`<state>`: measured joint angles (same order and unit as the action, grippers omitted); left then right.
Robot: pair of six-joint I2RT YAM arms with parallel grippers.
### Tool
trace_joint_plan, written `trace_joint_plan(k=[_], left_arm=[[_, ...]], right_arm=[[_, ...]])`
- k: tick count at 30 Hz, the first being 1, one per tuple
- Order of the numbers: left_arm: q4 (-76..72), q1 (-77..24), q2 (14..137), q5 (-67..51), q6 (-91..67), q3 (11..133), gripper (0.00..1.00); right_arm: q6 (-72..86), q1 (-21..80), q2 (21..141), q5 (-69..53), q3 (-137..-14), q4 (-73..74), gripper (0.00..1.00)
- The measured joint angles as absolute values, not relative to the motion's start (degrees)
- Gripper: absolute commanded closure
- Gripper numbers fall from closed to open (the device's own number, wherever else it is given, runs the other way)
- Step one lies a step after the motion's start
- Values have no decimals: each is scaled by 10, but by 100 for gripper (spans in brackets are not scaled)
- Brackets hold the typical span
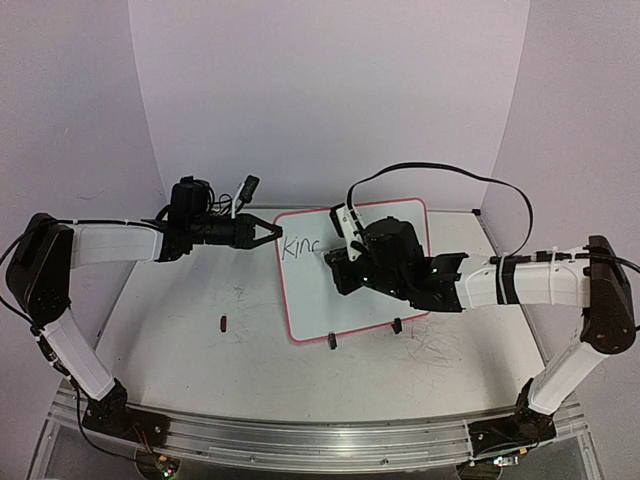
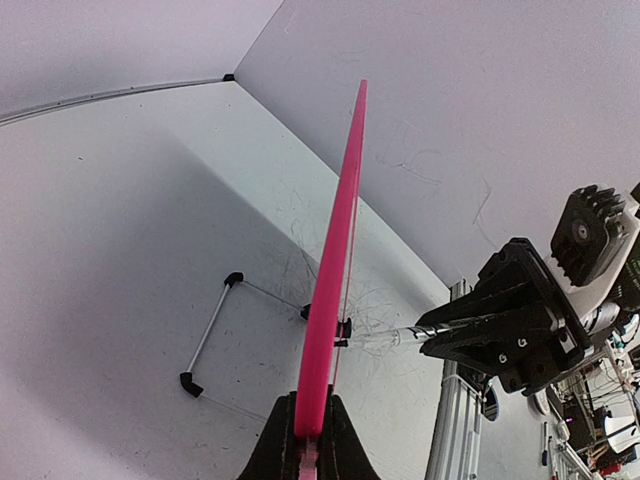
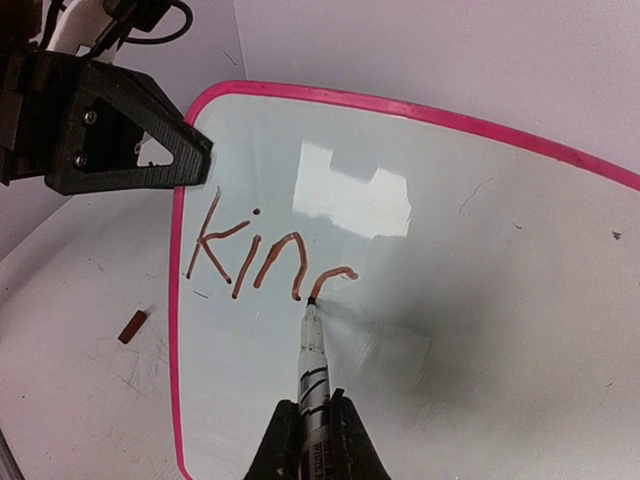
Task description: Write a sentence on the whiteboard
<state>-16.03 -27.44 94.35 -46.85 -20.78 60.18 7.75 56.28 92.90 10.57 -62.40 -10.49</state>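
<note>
White table [image 1: 180, 340] carries the pink-framed board [image 1: 310, 295] near its middle. My left pincer [image 1: 275, 233] is clamped on its left edge so it won't slide; my right pincer [image 3: 313, 420] grips the marker [image 3: 311, 360], tip touching the board mid-word in the sentence [image 1: 299, 246].

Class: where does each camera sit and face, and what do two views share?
Top: above and behind, facing down on the whiteboard; both arms show.
Left wrist: faces along the left hand, shut on the whiteboard's edge.
Right wrist: faces down the right hand and marker onto the writing.
Shared: each wrist sees the other hand.
</note>
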Motion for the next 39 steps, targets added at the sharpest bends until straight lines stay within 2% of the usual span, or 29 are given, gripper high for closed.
trace_joint_plan(k=[39], left_arm=[[-160, -274, 943, -468, -208, 602, 100]], right_arm=[[73, 545, 929, 164, -659, -112, 100]])
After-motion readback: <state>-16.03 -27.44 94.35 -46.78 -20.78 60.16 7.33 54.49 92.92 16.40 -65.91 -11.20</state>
